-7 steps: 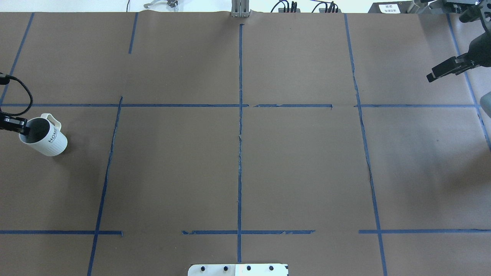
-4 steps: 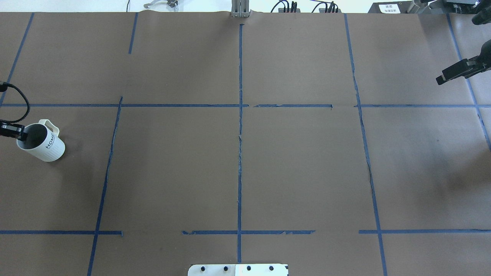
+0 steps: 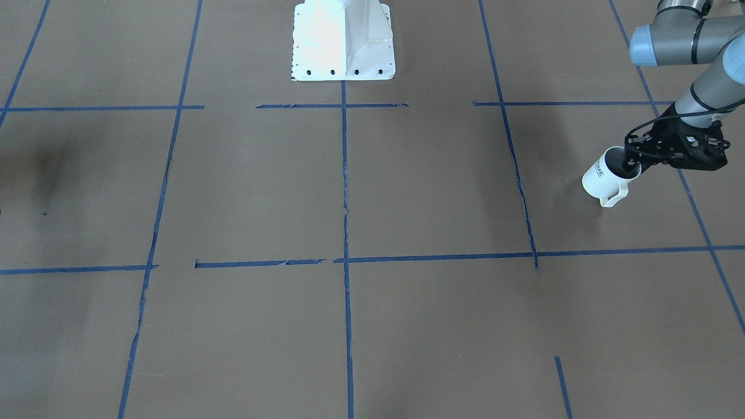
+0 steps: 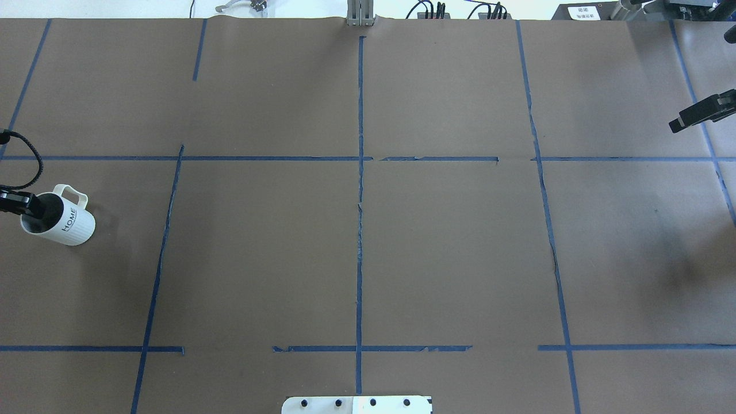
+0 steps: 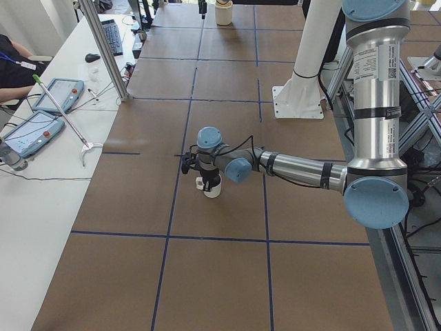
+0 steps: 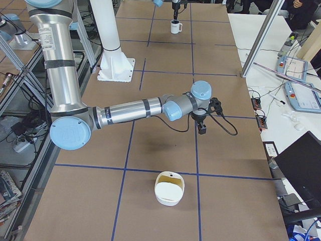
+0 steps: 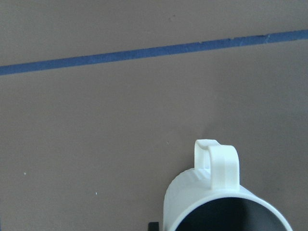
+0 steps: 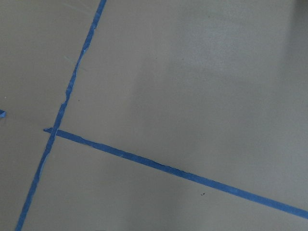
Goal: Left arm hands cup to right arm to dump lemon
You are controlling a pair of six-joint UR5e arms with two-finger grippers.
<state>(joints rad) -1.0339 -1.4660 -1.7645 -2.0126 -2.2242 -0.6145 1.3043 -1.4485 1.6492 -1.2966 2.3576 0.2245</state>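
The white cup (image 4: 60,223) with "HOME" lettering is at the table's far left, handle pointing away from the robot. My left gripper (image 4: 27,207) is opening at its rim, one finger inside and one outside; in the front-facing view the gripper (image 3: 632,164) sits at the cup's (image 3: 605,176) mouth. The cup (image 5: 211,186) looks upright, at or just above the table. The left wrist view shows its handle and rim (image 7: 217,192). Its inside is dark and no lemon shows. My right gripper (image 4: 690,118) is at the far right edge, seen edge-on; I cannot tell if it is open.
A white bowl (image 6: 169,188) stands on the table near the right end. The white robot base (image 3: 343,41) is at the robot's side of the table, at its middle. Blue tape lines (image 4: 360,190) grid the brown surface. Tablets (image 5: 41,117) and a metal post (image 5: 103,48) are beyond the far edge.
My left gripper has carried the cup a little further left and lower. My right gripper has drawn back to the right, to the view's edge.
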